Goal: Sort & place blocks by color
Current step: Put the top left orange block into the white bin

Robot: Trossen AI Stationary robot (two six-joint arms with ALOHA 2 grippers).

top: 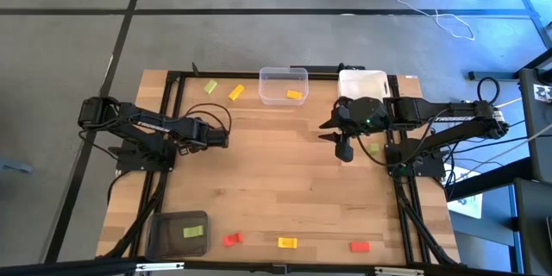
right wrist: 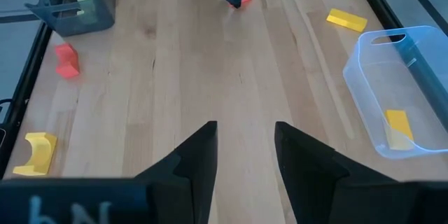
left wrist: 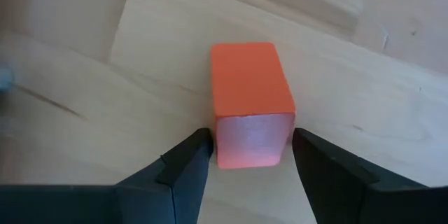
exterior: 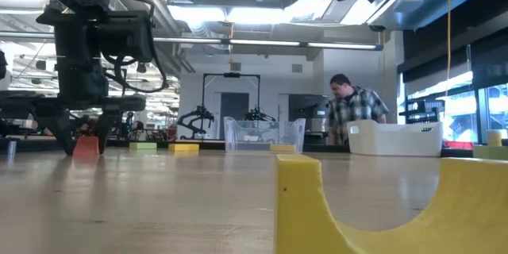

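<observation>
My left gripper (left wrist: 248, 155) straddles a red block (left wrist: 250, 101) on the table (top: 285, 181), well left of the clear bin (top: 283, 85), fingers parted beside its flat sides, where this light, rigid, smooth piece should pinch securely; the right gripper (right wrist: 245, 150) hangs open.

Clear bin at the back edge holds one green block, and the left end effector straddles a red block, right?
Not quite. The block in the clear bin is yellow, not green; the high view and the right wrist view both show it. The rest holds: the left end effector straddles the red block, as the left wrist view shows.
</observation>
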